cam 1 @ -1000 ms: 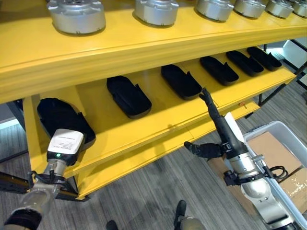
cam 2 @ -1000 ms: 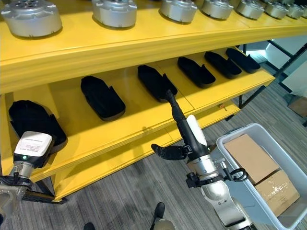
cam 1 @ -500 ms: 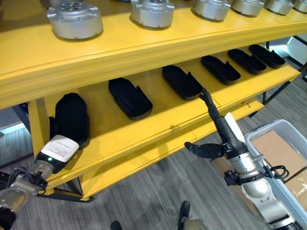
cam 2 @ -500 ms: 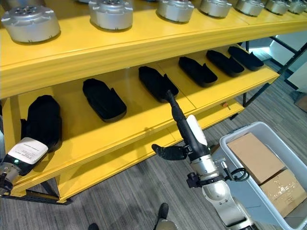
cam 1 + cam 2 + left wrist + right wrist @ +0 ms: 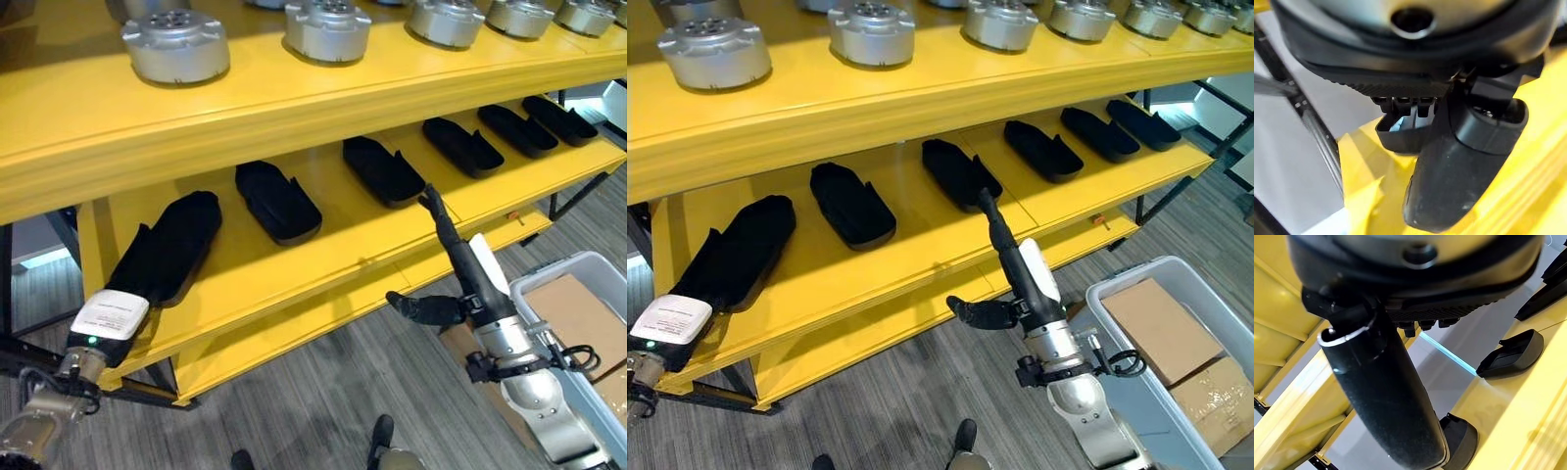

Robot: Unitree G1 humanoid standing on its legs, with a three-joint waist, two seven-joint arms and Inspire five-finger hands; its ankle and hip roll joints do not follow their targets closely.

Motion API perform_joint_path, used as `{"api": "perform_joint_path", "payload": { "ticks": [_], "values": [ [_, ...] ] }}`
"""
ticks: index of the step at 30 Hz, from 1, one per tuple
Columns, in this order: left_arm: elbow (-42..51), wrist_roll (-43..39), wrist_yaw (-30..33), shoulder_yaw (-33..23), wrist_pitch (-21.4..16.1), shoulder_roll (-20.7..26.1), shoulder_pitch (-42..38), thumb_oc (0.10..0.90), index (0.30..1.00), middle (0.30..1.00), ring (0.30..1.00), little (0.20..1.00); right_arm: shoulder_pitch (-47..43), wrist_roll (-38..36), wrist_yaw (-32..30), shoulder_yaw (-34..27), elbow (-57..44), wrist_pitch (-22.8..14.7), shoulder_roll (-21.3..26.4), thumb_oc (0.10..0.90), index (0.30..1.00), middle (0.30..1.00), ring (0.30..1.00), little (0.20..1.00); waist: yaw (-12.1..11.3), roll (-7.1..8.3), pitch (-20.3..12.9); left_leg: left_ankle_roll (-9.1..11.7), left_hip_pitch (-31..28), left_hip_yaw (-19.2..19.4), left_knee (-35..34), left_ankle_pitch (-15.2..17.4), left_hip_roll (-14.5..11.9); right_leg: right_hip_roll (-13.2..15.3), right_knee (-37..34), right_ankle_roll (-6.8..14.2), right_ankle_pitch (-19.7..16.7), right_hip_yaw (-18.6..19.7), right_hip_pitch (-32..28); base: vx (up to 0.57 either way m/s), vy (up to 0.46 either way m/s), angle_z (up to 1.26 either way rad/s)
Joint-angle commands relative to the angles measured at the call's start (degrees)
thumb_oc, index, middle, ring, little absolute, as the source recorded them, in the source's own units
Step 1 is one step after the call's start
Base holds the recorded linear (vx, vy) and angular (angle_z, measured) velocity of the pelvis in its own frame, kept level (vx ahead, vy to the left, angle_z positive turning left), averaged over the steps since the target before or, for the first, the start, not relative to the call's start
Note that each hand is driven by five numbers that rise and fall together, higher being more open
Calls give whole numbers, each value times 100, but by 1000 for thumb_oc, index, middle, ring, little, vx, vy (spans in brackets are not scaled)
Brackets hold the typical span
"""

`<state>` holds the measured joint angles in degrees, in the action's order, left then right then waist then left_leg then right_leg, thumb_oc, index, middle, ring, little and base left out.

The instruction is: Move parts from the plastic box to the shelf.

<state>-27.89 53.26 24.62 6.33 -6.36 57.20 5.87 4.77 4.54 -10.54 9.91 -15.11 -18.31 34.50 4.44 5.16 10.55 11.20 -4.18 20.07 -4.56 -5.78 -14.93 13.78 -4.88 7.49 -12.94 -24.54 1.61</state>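
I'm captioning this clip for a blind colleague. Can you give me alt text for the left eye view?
A yellow shelf holds a row of black parts, with round silver parts on the level above. The right robot hand reaches open toward the shelf edge, beside a grey plastic box of cardboard packages.

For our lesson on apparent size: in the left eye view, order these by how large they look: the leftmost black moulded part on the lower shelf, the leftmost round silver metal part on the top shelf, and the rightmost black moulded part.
1. Leftmost black moulded part, largest.
2. Leftmost round silver metal part.
3. Rightmost black moulded part, smallest. It lies farther from the camera, so its true size may match the first.
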Motion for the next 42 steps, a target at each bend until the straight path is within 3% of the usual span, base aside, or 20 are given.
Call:
{"api": "perform_joint_path", "payload": {
  "ticks": [1,10,15,30,42],
  "values": [
    [290,-777,230,-614,3,112,-371,900,1000,1000,1000,1000,-547,35,-281,-631,-744,-340,-104,900,1000,1000,1000,1000,-58,105,84,-332,-607,339,-44,784,167,577,416,688,233,-163,-334,0,0,0],
    [1136,-2337,-48,-1063,-371,-1110,-69,900,1000,1000,1000,1000,-442,-27,-197,-794,-797,-168,-267,900,1000,1000,1000,1000,-68,134,44,-349,-640,348,-44,800,155,561,389,662,252,-168,-383,0,0,0],
    [1758,-2720,-265,-1040,-603,-1386,157,900,1000,1000,1000,1000,-407,-14,-154,-876,-826,-128,-306,900,1000,1000,1000,1000,-79,132,20,-358,-639,327,-44,806,155,552,370,656,265,-178,-409,0,0,0],
    [2344,-2664,-325,-1213,-792,-1400,620,900,1000,1000,1000,1000,-367,61,-175,-976,-879,-136,-343,900,1000,1000,1000,1000,-153,81,-21,-350,-592,273,-44,782,146,533,321,646,276,-234,-474,0,0,0],
    [3179,-2421,103,-2087,-801,-1094,550,900,1000,1000,1000,1000,-353,71,-155,-987,-910,-120,-278,900,1000,1000,1000,1000,-196,45,-80,-332,-577,211,-44,773,160,533,302,636,281,-300,-544,-1,0,2]
  ]
}}
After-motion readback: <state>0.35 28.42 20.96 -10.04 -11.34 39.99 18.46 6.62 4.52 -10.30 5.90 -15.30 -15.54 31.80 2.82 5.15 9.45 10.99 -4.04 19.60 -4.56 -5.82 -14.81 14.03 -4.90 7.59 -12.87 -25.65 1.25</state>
